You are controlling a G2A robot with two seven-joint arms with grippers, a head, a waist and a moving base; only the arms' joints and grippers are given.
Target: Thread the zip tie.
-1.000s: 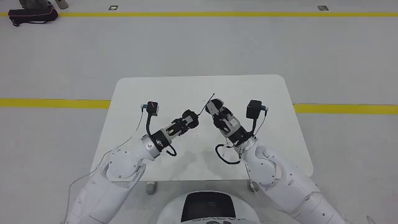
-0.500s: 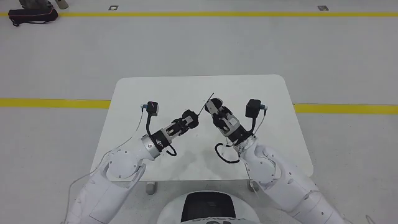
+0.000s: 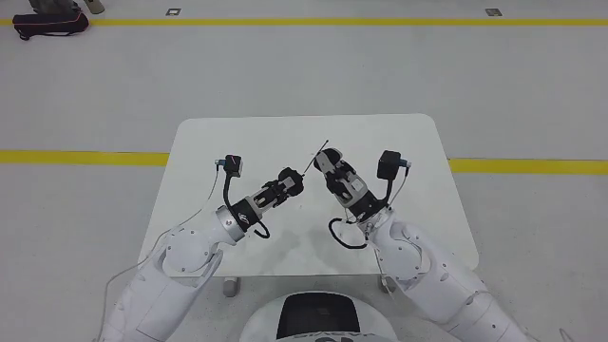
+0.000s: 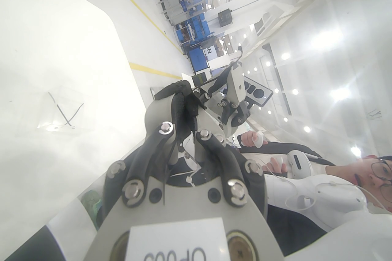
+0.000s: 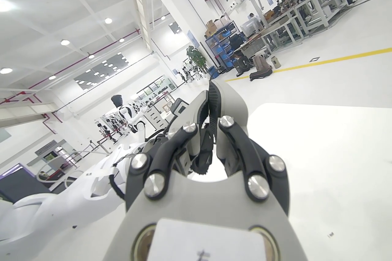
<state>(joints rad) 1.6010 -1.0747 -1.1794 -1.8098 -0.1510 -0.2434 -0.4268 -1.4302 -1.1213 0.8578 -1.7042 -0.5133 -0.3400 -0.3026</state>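
Note:
A thin black zip tie (image 3: pixel 318 155) slants up over the middle of the white table (image 3: pixel 399 142). It runs on from the fingertips of my left gripper (image 3: pixel 297 179), which is shut on its near end. My right gripper (image 3: pixel 323 160) stands shut just beside the strip, tip to tip with the left one. I cannot tell whether it also pinches the tie. In the left wrist view the left gripper (image 4: pixel 181 100) has its black pads pressed together, with the right gripper (image 4: pixel 229 91) close behind. The right gripper (image 5: pixel 211 92) also shows closed pads in its own wrist view.
A clear bag-like patch (image 4: pixel 61 113) with thin dark strands lies on the table (image 4: pixel 46 29) beyond the left gripper. The table's rounded far corners and bare white floor with a yellow line (image 3: pixel 532 165) surround the work area.
The right gripper has crept very slightly upward. The left arm and the zip tie stay where they were.

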